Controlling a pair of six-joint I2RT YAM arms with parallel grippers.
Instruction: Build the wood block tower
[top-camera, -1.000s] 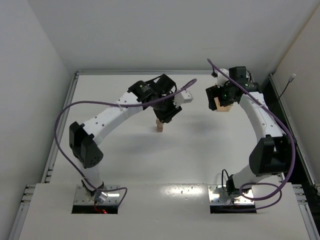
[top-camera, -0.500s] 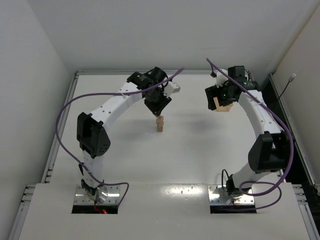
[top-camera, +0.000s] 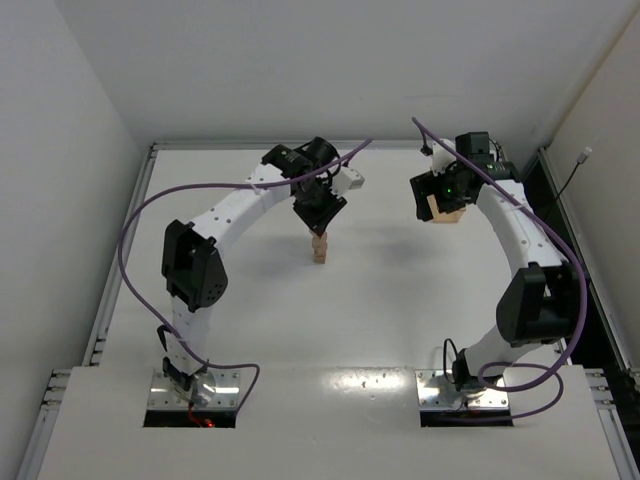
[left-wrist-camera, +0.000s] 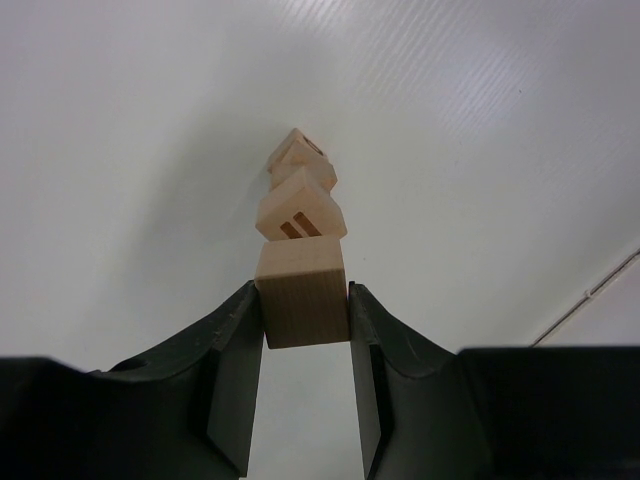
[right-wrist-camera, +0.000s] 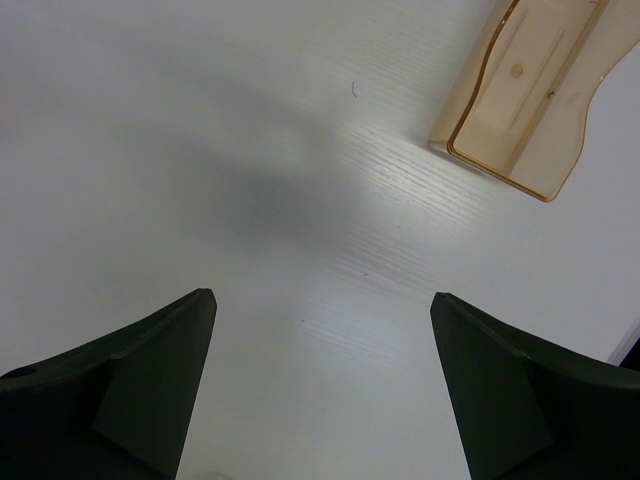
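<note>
Left jaws are clamped on a small light-brown wooden cube (left-wrist-camera: 303, 288), held by two opposite faces. Within the last second the left gripper (left-wrist-camera: 302, 300) has moved sideways into line over the tower (top-camera: 320, 248), so placement looks imminent. The tower stands near the middle of the white table (top-camera: 400, 300), a slim column of tan cubes. Three show from the wrist, slightly twisted, one with dark slots. The right gripper (right-wrist-camera: 322, 297) is unchanged, jaws wide apart and empty, near an amber open tray (right-wrist-camera: 490, 165).

Left pincer (left-wrist-camera: 303, 300) clamped tight, arm arched forward, right pincer (right-wrist-camera: 322, 298) spread wide
</note>
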